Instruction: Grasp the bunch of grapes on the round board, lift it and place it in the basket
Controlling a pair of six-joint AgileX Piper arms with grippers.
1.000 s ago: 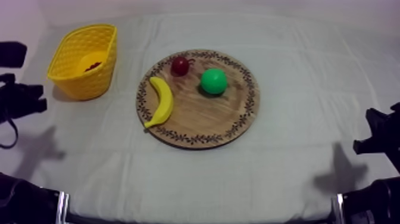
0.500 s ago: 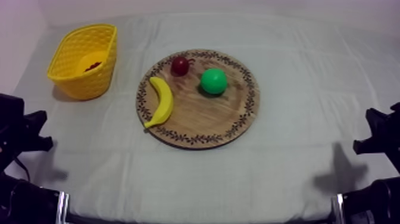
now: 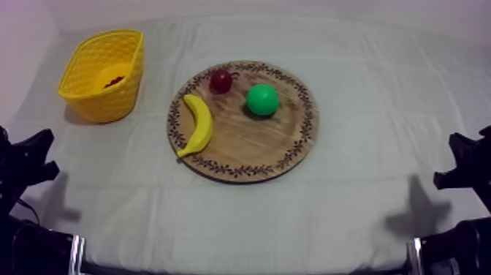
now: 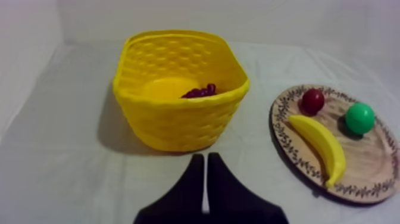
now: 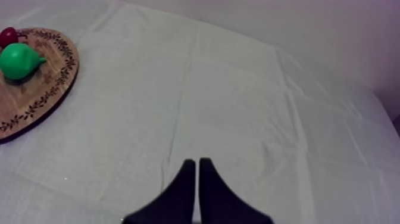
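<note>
Well, the bunch of grapes [image 4: 200,92] lies inside the yellow basket [image 4: 178,122], low against its near wall, so I judge the task as done. Your left end effector [image 4: 202,158] hangs above the cloth just in front of the basket, its two fingers pressed together into a narrow wedge and holding nothing. Your right end effector [image 5: 196,161] is the same, narrow and empty, over bare worktop [image 5: 250,107] and well apart from the wooden board [image 5: 33,98].

What can go wrong from here is mostly a needless move. If you drive the left arm forward, the closed fingers would meet the basket wall. The basket looks light, so it may slide or tip and spill the grapes. A second risk is a wrong pick: the small red fruit [image 4: 312,100] on the board has nearly the colour of the grapes, and it sits near the pear [image 4: 360,117] and the banana [image 4: 321,146].

Please note what is hard to see. The near wall of the basket hides most of the bunch, so I cannot tell if it lies flat on the bottom. From the right wrist the board is cut off, together with part of the red fruit. From above, the grapes are a small dark spot.
</note>
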